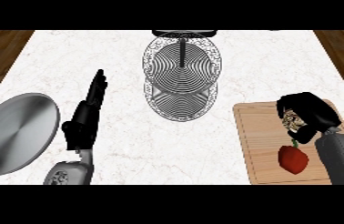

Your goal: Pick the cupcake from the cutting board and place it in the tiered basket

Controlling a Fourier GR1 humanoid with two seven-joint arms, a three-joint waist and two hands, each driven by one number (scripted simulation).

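1. Head view, task side: right hand [309, 114] is curling over the cupcake [291, 120] at about four o'clock on the counter [121, 50]; its fingers are wrapping round the cake and hiding most of it, so only a pale patterned patch is showing; the cupcake is sitting on the cutting board [259, 141], whether lifted or resting I cannot tell.
2. Head view, risks: a red pepper [293, 159] is lying just beside the hand at its six o'clock, so, in my judgement, a low sweep could be knocking it; the tiered basket [181, 77] is standing at twelve o'clock with an upright central post, which a carried cupcake could be striking.
3. Head view, elsewhere: left hand [91, 104] is resting at nine o'clock, fingers straight and pressed together, beside a grey round lid [23, 132].
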